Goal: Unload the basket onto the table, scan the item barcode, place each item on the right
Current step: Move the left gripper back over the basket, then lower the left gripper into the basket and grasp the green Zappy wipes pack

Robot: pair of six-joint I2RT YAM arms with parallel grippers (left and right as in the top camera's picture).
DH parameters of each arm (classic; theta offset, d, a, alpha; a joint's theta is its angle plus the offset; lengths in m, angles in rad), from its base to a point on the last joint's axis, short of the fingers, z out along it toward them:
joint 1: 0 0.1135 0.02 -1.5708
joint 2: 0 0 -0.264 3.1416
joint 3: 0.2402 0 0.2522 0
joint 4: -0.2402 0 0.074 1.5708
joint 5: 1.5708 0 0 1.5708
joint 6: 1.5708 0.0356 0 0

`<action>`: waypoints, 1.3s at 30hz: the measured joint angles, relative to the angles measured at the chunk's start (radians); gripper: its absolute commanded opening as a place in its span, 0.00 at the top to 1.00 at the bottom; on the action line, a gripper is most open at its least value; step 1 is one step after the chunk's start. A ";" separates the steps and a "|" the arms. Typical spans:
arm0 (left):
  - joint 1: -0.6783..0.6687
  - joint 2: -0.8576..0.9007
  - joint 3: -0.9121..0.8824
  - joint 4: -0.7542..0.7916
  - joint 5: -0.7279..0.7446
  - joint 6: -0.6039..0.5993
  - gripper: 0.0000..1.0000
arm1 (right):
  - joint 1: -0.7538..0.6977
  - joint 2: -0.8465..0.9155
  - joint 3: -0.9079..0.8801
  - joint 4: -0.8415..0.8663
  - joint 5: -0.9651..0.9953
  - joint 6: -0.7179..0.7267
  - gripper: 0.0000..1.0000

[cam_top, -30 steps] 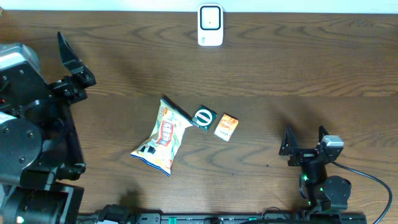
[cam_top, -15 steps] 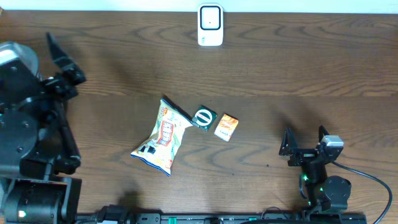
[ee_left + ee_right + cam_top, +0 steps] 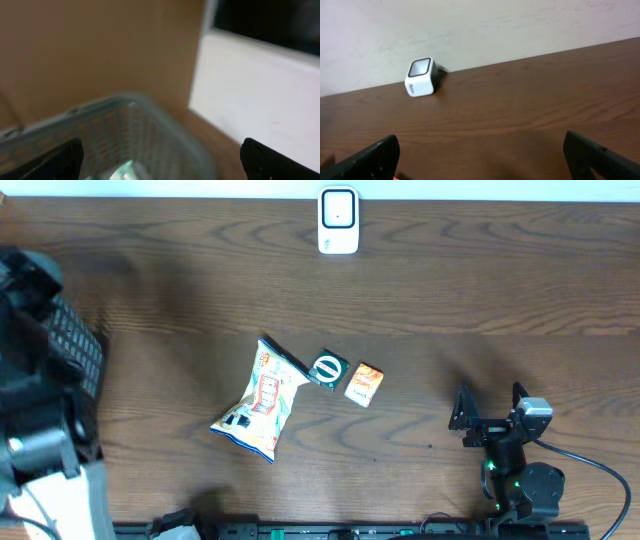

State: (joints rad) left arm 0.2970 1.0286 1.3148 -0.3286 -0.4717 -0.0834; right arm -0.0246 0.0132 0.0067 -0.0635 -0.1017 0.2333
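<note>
Crumpled snack bag (image 3: 258, 402) — white, with red and blue print — lies flat

The left hand (image 3: 161, 162) has swung away leftward.

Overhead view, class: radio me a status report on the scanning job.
Status: left gripper open, right gripper open, both empty. Mid-table lie snack bag, green square packet, orange packet. Nothing between them and scanner.

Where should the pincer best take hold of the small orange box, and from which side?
Probably from straight above: the orange box lies flat on the table. Close across its two long sides near the end closer to the robot, since the square green packet sits close beside its far end.
</note>
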 measured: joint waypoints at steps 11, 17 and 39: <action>0.293 0.075 -0.004 -0.037 0.113 -0.133 0.02 | 0.000 0.000 0.000 0.000 0.000 0.000 0.01; 0.369 0.082 -0.004 -0.072 0.153 -0.191 0.02 | 0.000 0.000 0.000 0.000 0.000 0.000 0.01; 0.526 0.244 -0.004 -0.215 0.179 -0.278 0.02 | 0.000 0.000 0.000 0.000 0.000 0.000 0.01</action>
State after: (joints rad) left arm 0.8234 1.2724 1.3106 -0.5434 -0.2932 -0.3618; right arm -0.0246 0.0132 0.0067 -0.0635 -0.1013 0.2333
